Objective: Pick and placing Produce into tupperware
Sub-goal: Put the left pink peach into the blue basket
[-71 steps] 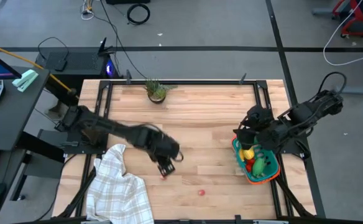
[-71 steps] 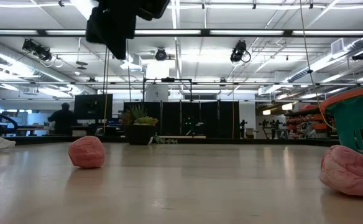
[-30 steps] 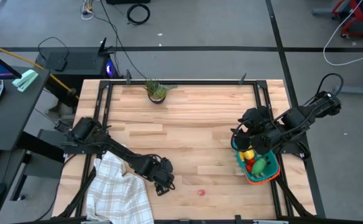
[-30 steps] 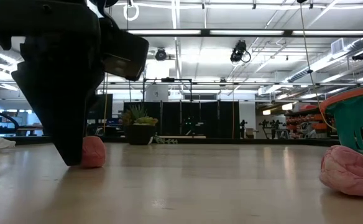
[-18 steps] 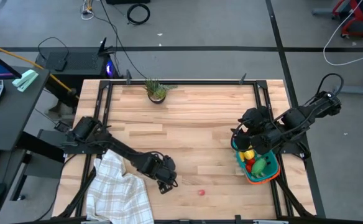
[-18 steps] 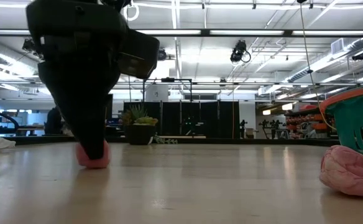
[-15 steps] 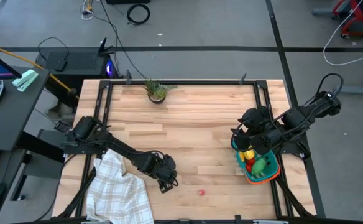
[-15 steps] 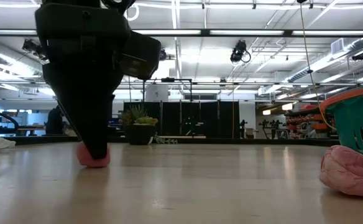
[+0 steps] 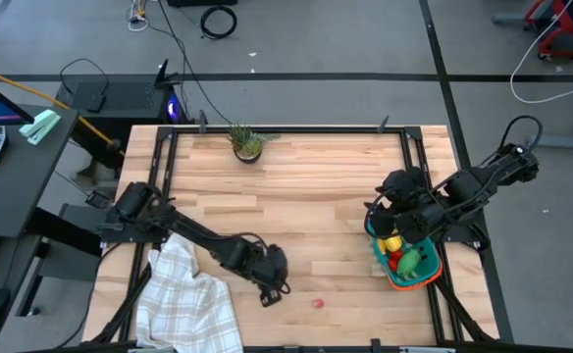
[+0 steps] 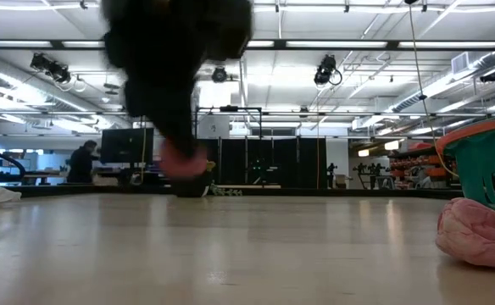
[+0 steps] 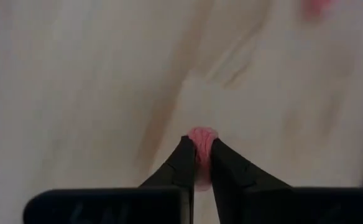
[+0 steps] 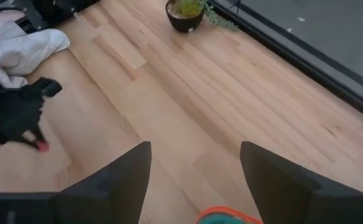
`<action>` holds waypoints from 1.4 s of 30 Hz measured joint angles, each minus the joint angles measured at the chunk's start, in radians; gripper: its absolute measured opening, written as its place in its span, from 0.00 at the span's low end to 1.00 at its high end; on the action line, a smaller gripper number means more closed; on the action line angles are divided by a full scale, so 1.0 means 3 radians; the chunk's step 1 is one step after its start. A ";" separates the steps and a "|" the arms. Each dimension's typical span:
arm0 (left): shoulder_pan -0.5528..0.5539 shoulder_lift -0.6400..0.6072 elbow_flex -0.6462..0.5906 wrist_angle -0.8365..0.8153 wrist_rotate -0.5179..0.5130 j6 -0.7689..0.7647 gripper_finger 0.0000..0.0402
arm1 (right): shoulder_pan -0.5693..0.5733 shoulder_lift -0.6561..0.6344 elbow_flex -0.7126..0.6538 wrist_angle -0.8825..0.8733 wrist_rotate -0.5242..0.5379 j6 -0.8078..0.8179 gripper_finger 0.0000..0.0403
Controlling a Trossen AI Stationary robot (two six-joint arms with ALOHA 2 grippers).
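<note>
Pinching a tiny red fruit [image 11: 200,138] between nearly closed fingers, the left end effector [image 9: 270,291] hangs just above the table [image 9: 316,186]. Right end effector [image 12: 194,165] waits open over the tupperware [image 9: 416,277].

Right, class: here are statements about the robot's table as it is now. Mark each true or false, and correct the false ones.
1. The left gripper is shut on a small red fruit. True.
2. That fruit is resting on the table. False: in the low view it hangs clear of the wooden table.
3. The teal tub sits at the table's right edge with produce inside. True.
4. The right gripper holds a banana. False: its jaws stand open and empty, near the tub.
5. Another red fruit lies loose on the table. True.
6. The checked cloth covers the potted plant. False: they lie far apart.
</note>
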 joint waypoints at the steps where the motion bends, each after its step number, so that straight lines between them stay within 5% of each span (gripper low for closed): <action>1: 0.0022 0.0000 0.0101 0.0000 -0.0021 0.0071 0.08 | -0.0001 -0.0002 0.0000 0.0000 0.0025 -0.0001 0.64; 8: 0.0298 -0.0001 0.0893 0.0161 -0.0839 0.0836 0.08 | -0.0006 -0.0013 0.0175 0.0051 0.0646 -0.0005 0.64; 14: 0.0628 0.0040 0.1304 0.1071 -0.1116 0.1644 0.08 | -0.0006 -0.0014 0.0571 0.0051 0.1207 -0.0291 0.64; 23: 0.0941 0.0653 0.1829 0.2010 -0.0824 0.2059 0.08 | -0.0006 -0.0017 0.1422 0.0050 0.1573 -0.0977 0.64; 33: 0.1031 0.1937 0.3340 0.2152 -0.0252 0.2154 0.08 | -0.0007 -0.0015 0.1602 -0.0024 0.1560 -0.1245 0.64; 42: 0.1027 0.2175 0.3056 0.2207 -0.0115 0.1901 0.09 | -0.0008 0.0009 0.1601 -0.0225 0.1510 -0.1215 0.64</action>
